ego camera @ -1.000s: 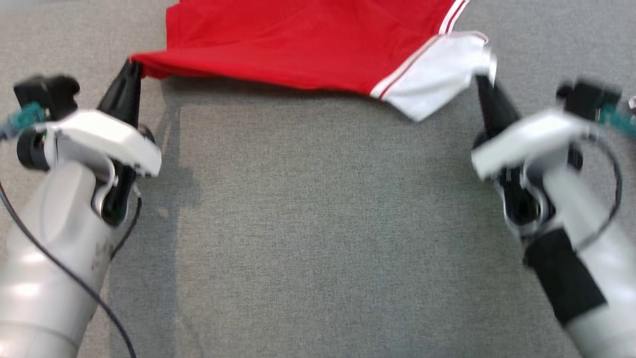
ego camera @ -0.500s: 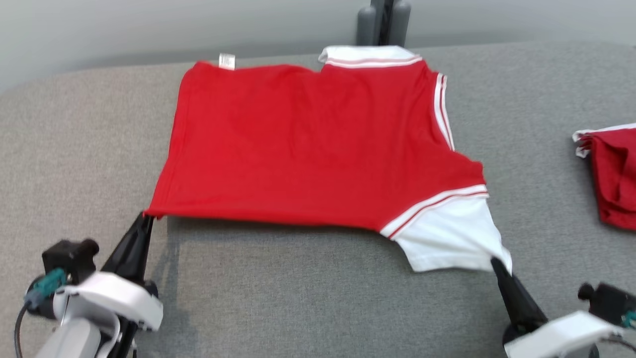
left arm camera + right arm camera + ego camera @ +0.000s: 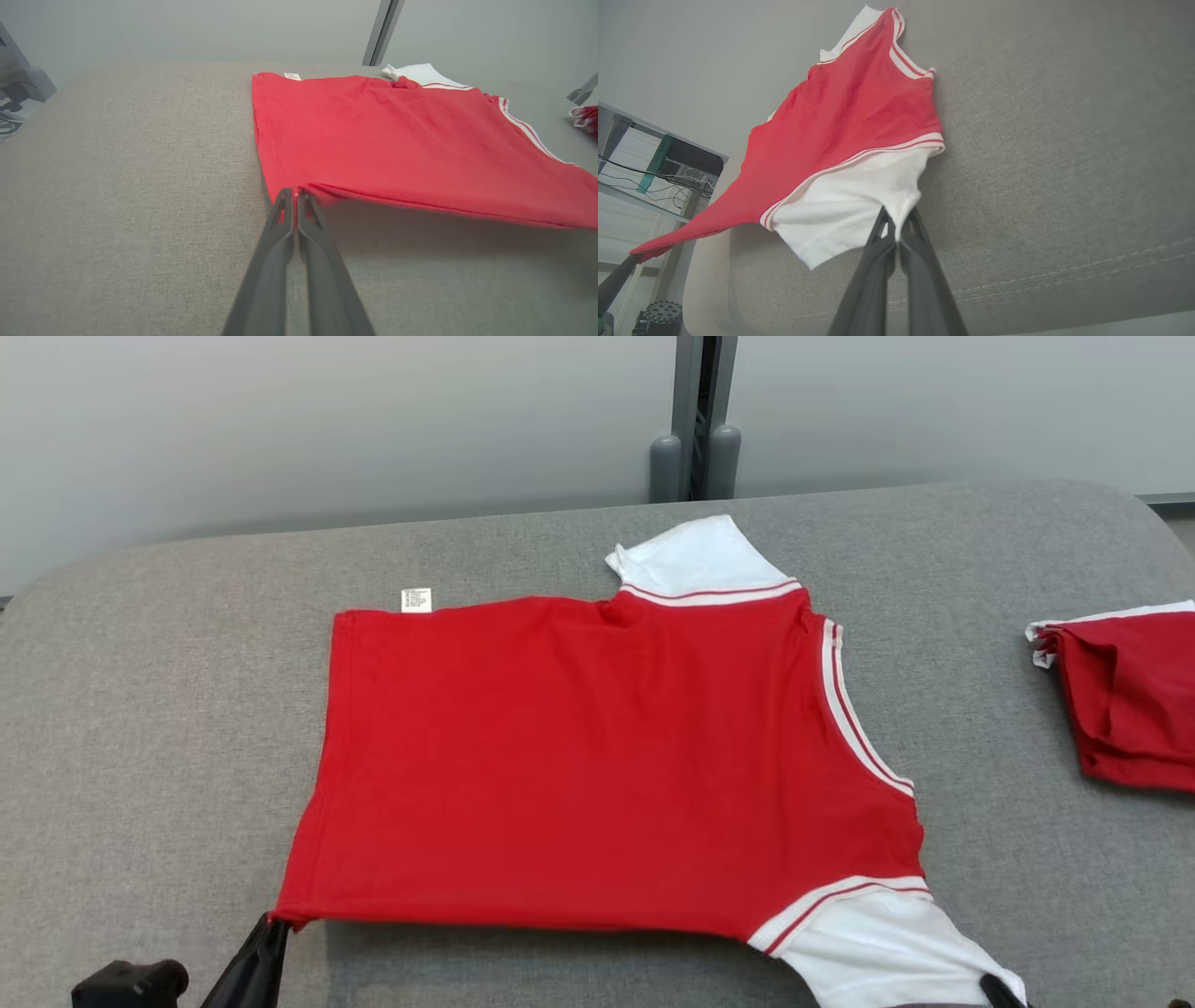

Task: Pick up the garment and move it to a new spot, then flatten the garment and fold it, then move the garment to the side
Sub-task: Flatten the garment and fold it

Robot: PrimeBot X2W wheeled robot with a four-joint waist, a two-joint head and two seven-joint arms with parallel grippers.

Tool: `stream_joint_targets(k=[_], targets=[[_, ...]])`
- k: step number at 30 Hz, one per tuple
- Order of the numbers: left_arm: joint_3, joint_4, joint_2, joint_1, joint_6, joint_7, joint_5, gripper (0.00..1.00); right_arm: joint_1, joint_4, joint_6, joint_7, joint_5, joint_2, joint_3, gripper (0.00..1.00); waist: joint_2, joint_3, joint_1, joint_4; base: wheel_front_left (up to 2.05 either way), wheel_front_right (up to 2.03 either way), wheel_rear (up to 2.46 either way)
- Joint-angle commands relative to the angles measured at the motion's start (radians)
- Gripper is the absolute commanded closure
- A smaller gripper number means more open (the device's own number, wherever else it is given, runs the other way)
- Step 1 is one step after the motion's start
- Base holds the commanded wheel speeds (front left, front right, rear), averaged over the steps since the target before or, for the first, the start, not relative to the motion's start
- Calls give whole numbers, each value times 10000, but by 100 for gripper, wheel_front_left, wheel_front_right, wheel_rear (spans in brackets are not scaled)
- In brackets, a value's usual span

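Head view, garment (image 3: 597, 765) long axis left-right, neckline (image 3: 854, 709) pointing right

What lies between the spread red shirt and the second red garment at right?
Bare grey surface, between spread shirt and second garment, in the head view.

Left end effector (image 3: 295, 192) and right end effector (image 3: 899, 217), well apart, jaws tight together.

The left tool (image 3: 295, 192) has its two dark fingers pressed together on the near left corner of the red garment (image 3: 397, 135). That near edge hangs lifted above the grey counter (image 3: 131, 186), with a shadow beneath it. A small white label (image 3: 292, 75) sits at the far left corner and a white sleeve (image 3: 423, 73) at the far edge
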Motion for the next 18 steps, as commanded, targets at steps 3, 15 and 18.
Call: stream_joint_targets(k=[3,15,18], targets=[[23,-554,317,366,280,307,108,100,244,-570,0,688,-276,258,-459,100,0,-31,0,47,0,0,0],[-112,-1061,872,-235,74,1175,119,100,-1107,-1163,0,2654,-896,696,-1253,100,0,466,0,174,0,0,0],[-185,-783,958,-843,-285,1311,111,100,-2146,-926,0,3122,-1104,675,-1123,100,0,811,0,231,0,0,0]])
